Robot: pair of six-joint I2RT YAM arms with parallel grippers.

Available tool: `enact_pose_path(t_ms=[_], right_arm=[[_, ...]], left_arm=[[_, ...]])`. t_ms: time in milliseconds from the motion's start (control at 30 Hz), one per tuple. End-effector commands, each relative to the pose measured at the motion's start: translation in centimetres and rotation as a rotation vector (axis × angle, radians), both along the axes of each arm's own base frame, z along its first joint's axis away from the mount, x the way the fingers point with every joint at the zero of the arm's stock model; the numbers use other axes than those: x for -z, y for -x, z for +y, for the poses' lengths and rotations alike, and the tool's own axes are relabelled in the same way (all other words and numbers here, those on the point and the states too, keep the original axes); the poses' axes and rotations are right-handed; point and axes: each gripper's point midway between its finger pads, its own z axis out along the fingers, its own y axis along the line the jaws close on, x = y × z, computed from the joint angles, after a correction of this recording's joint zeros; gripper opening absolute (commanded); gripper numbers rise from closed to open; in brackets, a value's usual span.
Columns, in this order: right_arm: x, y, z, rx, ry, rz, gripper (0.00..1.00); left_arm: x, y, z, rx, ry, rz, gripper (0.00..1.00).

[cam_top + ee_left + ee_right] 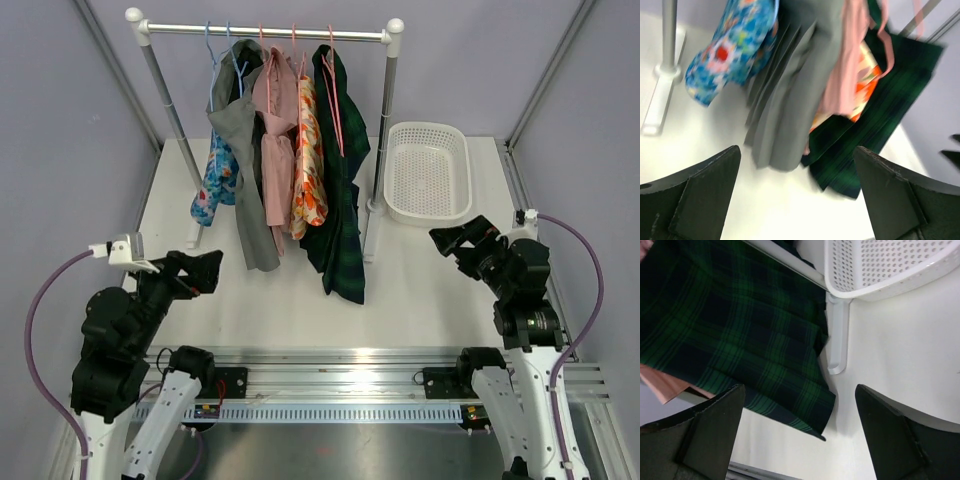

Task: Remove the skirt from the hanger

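Note:
Several garments hang on hangers from a white rack's rail (265,31). From left: a blue floral piece (214,180), a grey pleated skirt (250,190), a pink garment (277,130), an orange floral piece (310,170) and a dark green plaid skirt (342,200) on a pink hanger (334,100). The grey skirt (795,100) and plaid skirt (875,110) show in the left wrist view; the plaid skirt (735,335) fills the left part of the right wrist view. My left gripper (205,268) is open and empty, left of the clothes. My right gripper (455,242) is open and empty, right of the rack.
A white perforated basket (428,172) sits at the back right, also in the right wrist view (890,265). The rack's posts (385,130) and feet (837,335) stand on the white table. Grey walls enclose the sides.

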Motion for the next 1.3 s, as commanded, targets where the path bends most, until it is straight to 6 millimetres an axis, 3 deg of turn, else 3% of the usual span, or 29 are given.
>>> enact_pose_path(t_ms=[0,33,133,233,300,367,400,433,467,500,533,567,600,633,667,700,733,767,800,833,867,900,1000,1033,1133,1167,1200,1233,1267], right_arm=[[-3.8,1.9,1.4,-0.076,-0.042,-0.071,0.99],[-4.5,2.2,1.7,-0.095,-0.043,-0.096,0.99],[-7.3,3.2,2.3,-0.129,-0.069,-0.186,0.99],[-10.5,3.9,3.2,-0.189,-0.083,-0.262,0.95],[-12.0,3.5,3.7,-0.228,-0.076,-0.286,0.95],[-14.9,3.4,3.9,-0.250,-0.058,-0.351,0.95],[-15.5,2.1,3.9,-0.252,-0.052,-0.356,0.96],[-17.6,1.9,3.9,-0.255,-0.034,-0.397,0.95],[-18.3,1.2,3.8,-0.251,-0.022,-0.396,0.95],[-17.9,-1.2,3.8,-0.257,-0.014,-0.343,0.94],[-20.8,-1.4,3.8,-0.265,0.018,-0.401,0.92],[-21.1,-2.3,3.8,-0.267,0.028,-0.378,0.90],[-20.5,-5.1,3.6,-0.245,0.046,-0.329,0.89],[-23.5,-4.9,4.9,-0.278,0.110,-0.403,0.90],[-23.1,-5.3,6.0,-0.293,0.159,-0.364,0.90],[-25.0,-7.9,5.5,-0.192,0.298,-0.393,0.94],[-25.1,-7.7,9.0,-0.258,0.345,-0.392,0.94],[-24.3,-8.5,9.5,-0.248,0.401,-0.340,0.95],[-24.7,-10.9,10.3,-0.217,0.432,-0.327,0.97],[-24.6,-11.8,10.7,-0.215,0.446,-0.315,0.97],[-23.2,-13.6,11.4,-0.207,0.470,-0.275,0.97],[-24.3,-13.9,11.5,-0.195,0.468,-0.301,0.97],[-24.4,-15.4,12.2,-0.189,0.478,-0.318,0.98],[-24.4,-15.6,12.3,-0.187,0.477,-0.322,0.99],[-23.3,-15.9,12.2,-0.184,0.489,-0.295,0.99],[-23.0,-15.7,11.9,-0.172,0.492,-0.284,0.99],[-21.7,-15.2,11.4,-0.164,0.495,-0.253,0.99],[-21.0,-14.7,11.0,-0.155,0.492,-0.241,0.99],[-23.0,-13.1,10.0,-0.126,0.458,-0.305,0.99]], left_arm=[[3.4,0.0,0.2,0.007,-0.088,0.111,0.99],[4.5,-0.3,0.1,0.012,-0.091,0.127,0.99],[3.9,0.1,0.1,0.017,-0.077,0.083,0.99],[4.5,-0.2,1.2,-0.058,-0.069,0.100,0.99],[4.8,-0.4,1.6,-0.089,-0.061,0.118,0.99],[5.0,-0.5,1.7,-0.091,-0.063,0.125,0.99],[5.0,-0.4,1.6,-0.089,-0.064,0.125,0.99],[5.0,-0.4,1.7,-0.089,-0.065,0.123,0.99],[5.0,-0.4,1.7,-0.090,-0.068,0.121,0.99],[5.0,-0.4,1.7,-0.090,-0.067,0.118,0.99],[5.1,-0.4,1.7,-0.090,-0.067,0.121,0.99],[4.9,-0.4,1.7,-0.090,-0.066,0.116,0.99],[5.0,-0.4,1.6,-0.087,-0.068,0.118,0.99],[5.1,-0.5,1.7,-0.090,-0.070,0.123,0.99],[5.1,-0.5,1.8,-0.094,-0.070,0.124,0.99],[5.1,-0.5,1.8,-0.097,-0.069,0.122,0.99],[5.2,-0.6,1.9,-0.103,-0.070,0.127,0.99],[5.2,-0.6,2.0,-0.109,-0.071,0.130,0.99],[5.3,-0.7,2.3,-0.128,-0.070,0.135,0.99],[5.3,-0.8,2.4,-0.134,-0.069,0.134,0.99],[5.2,-0.9,2.2,-0.124,-0.073,0.136,0.99],[5.2,-1.0,2.2,-0.120,-0.076,0.136,0.99],[4.6,-0.8,0.8,-0.036,-0.082,0.104,0.99],[4.0,-0.6,0.4,-0.008,-0.088,0.087,0.99],[-1.6,-0.3,-0.7,0.055,-0.066,0.013,0.99],[-6.3,0.8,-1.0,0.084,-0.055,-0.093,0.99],[-7.4,-0.9,-1.6,0.104,-0.065,-0.069,0.99],[-9.3,-1.2,-1.9,0.115,-0.064,-0.092,0.99],[-11.0,-1.6,-2.5,0.149,-0.061,-0.116,0.99]])
